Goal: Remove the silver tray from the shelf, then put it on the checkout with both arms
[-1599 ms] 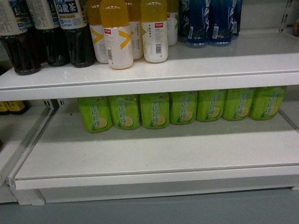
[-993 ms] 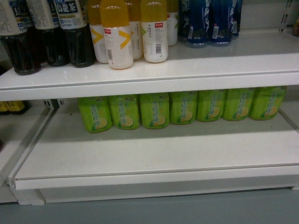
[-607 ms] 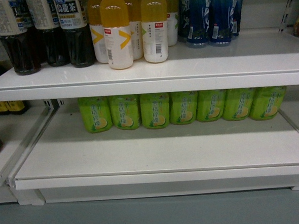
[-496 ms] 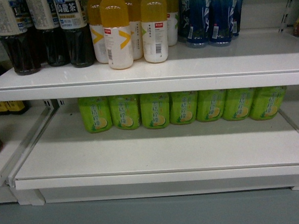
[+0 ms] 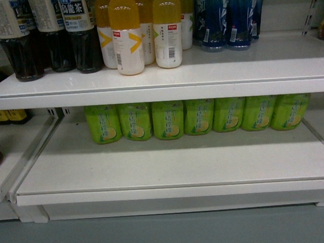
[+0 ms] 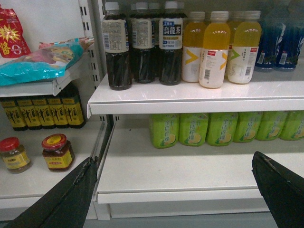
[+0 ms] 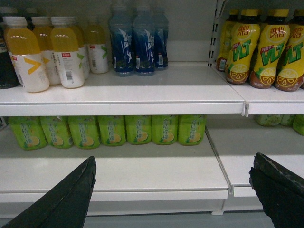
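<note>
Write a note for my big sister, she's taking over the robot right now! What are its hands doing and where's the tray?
Left gripper: open, jaws wide apart, holding nothing, facing the white shelf.
Right gripper: also open and holding nothing, facing the same shelving.
Silver tray: not visible in any view. The shelves show mostly drinks: dark tea bottles, orange bottles, blue bottles and green bottles below.
Checkout: not in view.
Done: nothing that shows; no tray is held.
Left: find the tray, grip it with both arms, lift it off the shelf, set it on the checkout.
</note>
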Tool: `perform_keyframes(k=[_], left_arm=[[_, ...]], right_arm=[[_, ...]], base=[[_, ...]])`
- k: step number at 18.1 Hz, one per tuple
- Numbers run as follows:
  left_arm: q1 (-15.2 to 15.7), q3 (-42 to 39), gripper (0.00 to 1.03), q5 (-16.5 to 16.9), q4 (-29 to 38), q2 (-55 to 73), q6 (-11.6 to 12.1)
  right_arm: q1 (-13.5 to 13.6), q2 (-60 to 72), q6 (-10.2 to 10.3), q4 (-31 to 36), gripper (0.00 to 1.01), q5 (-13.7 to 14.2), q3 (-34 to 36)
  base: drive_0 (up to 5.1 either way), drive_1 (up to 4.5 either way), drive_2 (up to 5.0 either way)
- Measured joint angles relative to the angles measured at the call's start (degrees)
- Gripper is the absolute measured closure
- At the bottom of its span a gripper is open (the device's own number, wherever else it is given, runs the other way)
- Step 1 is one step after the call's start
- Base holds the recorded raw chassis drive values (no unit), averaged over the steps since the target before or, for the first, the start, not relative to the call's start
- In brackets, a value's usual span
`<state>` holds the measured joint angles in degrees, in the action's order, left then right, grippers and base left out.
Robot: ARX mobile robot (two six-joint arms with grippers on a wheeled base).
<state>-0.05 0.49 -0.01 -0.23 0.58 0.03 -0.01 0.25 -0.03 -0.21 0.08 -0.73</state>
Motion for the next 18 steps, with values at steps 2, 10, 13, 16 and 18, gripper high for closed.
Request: perform_keyframes(k=[2, 10, 13, 16, 18], left_arm=[[0.0, 0.0, 0.05, 0.0, -0.1, 0.0, 0.0], [0.0, 0.0, 0.05, -0.1, 0.0, 0.0, 0.0], [0.0, 0.0, 0.05, 0.1, 0.0, 0.0, 0.0], [0.0, 0.0, 0.05, -0.1, 0.0, 0.0, 0.0], [0.0, 0.0, 0.05, -0.1, 0.0, 0.0, 0.0]], right_arm=[[0.0, 0.0, 0.0, -0.1, 0.03, 0.0, 0.0], [0.0, 0.0, -0.1, 0.0, 0.03, -0.1, 0.0], [0.0, 0.0, 0.0, 0.0, 0.03, 0.0, 0.0], [0.0, 0.0, 0.0, 0.0, 0.03, -0.1, 0.0], [0.0, 0.0, -0.1, 0.1, 0.03, -0.1, 0.0]], base=[[0.0, 0.00, 0.0], [0.0, 0.00, 0.0], [0.0, 0.00, 0.0], [0.0, 0.00, 0.0], [0.0, 0.00, 0.0]])
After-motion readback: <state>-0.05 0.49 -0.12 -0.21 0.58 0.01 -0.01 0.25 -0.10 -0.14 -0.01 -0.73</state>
